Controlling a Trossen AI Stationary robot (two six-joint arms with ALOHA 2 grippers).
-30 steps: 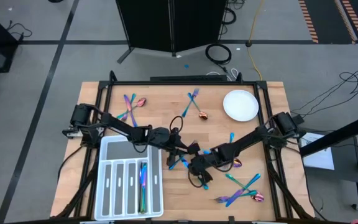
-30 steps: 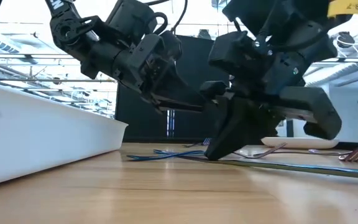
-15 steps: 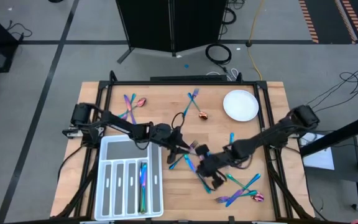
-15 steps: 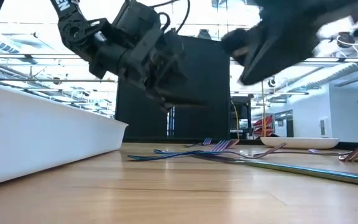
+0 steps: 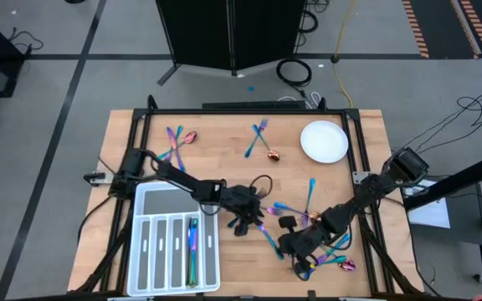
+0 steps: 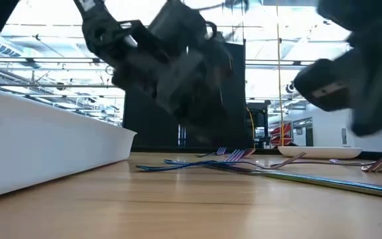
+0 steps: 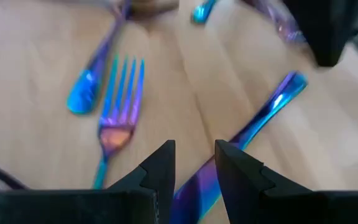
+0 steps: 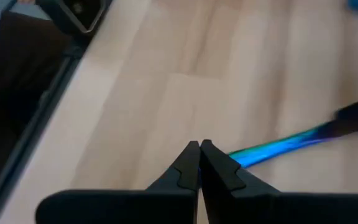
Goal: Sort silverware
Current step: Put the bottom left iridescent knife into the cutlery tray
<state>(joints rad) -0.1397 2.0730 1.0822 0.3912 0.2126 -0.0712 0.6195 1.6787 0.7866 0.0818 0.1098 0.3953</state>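
Note:
The silverware lies scattered on the wooden table (image 5: 224,150): slim rainbow forks, spoons and knives. My left gripper (image 5: 248,224) is open at mid-table, low over a blue-purple handle (image 7: 272,102) that runs between and under its fingers (image 7: 160,168). A fork (image 7: 120,93) lies beside that handle. My right gripper (image 5: 301,263) is shut, near the front edge and above the wood. A teal handle (image 8: 278,148) lies just past its tips (image 8: 199,144). I cannot tell whether either gripper touches a piece.
A white compartmented tray (image 5: 174,247) sits at the near left with several pieces in one slot (image 5: 192,247). A round white plate (image 5: 323,140) stands at the far right. More pieces lie at the far left (image 5: 176,142), far middle (image 5: 259,134) and near right (image 5: 333,255).
My left gripper has moved toward the near right and sunk lower over the table. My right gripper has lifted off the table, rolled, and swung toward the near edge, staying shut.

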